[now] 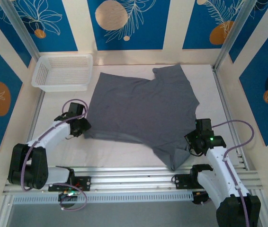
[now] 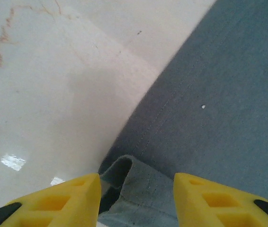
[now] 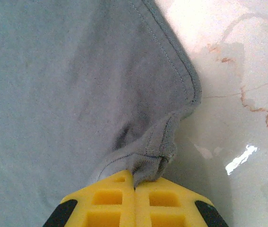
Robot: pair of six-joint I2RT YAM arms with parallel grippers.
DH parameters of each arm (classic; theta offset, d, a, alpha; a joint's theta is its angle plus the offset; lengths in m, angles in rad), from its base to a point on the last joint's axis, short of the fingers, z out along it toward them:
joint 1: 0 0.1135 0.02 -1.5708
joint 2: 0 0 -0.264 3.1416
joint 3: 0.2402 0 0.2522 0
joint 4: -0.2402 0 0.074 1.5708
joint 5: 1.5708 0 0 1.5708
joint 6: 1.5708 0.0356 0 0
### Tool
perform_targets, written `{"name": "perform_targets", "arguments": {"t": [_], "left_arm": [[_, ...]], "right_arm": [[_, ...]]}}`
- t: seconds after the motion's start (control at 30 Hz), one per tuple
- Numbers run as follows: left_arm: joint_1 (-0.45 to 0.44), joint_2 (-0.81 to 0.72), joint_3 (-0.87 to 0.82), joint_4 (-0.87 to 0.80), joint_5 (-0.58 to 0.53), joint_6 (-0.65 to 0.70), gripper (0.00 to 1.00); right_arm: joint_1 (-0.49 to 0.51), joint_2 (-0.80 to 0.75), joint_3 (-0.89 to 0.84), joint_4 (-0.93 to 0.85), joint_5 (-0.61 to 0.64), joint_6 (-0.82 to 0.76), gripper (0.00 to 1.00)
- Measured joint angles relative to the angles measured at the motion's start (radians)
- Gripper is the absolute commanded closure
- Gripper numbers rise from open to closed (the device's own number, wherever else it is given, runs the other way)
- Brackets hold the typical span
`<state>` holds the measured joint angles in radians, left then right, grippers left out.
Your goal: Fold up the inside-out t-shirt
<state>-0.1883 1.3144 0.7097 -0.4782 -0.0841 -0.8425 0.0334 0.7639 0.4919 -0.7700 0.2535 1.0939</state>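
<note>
Plain dark grey short-sleeved t-shirt (image 1: 141, 111) of thin fabric lies spread flat on white glossy tabletop (image 1: 124, 153), mid-table, near right of white plastic mesh basket (image 1: 60, 85) in far-left corner. Left gripper (image 1: 83, 126) sits at shirt's near-left edge; in left wrist view its yellow fingers (image 2: 77, 198) stand apart, a raised fold of hem between them, not pinched. Right gripper (image 1: 193, 142) at shirt's near-right edge; jaws closed, bunched shoulder fabric clamped at the fingertips (image 3: 146, 187).
</note>
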Motion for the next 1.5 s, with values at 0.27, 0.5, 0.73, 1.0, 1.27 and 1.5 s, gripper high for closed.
{"name": "perform_targets", "arguments": {"t": [0.27,0.5,0.73,1.0,1.27,1.5], "left_arm": [[0.003,0.01,-0.034,0.032,0.05,-0.02,0.66],[0.005,0.009,-0.034,0.053,0.066,-0.026,0.86],[0.009,0.005,-0.035,0.05,0.072,-0.026,1.0],[0.01,-0.298,-0.095,-0.059,0.012,-0.04,1.0],[0.011,-0.454,-0.196,-0.081,0.032,-0.094,1.0],[0.011,-0.349,-0.072,-0.023,0.023,-0.044,1.0]], "right_arm": [[0.0,-0.003,0.0,0.0,-0.003,0.0,1.0],[0.0,-0.003,0.0,0.0,-0.003,0.001,1.0],[0.0,-0.003,0.0,-0.008,0.005,0.0,1.0],[-0.071,-0.083,0.032,-0.118,0.076,-0.035,1.0],[-0.103,-0.106,0.042,-0.159,0.07,-0.037,1.0],[-0.107,0.013,0.179,-0.049,0.06,-0.052,1.0]]}}
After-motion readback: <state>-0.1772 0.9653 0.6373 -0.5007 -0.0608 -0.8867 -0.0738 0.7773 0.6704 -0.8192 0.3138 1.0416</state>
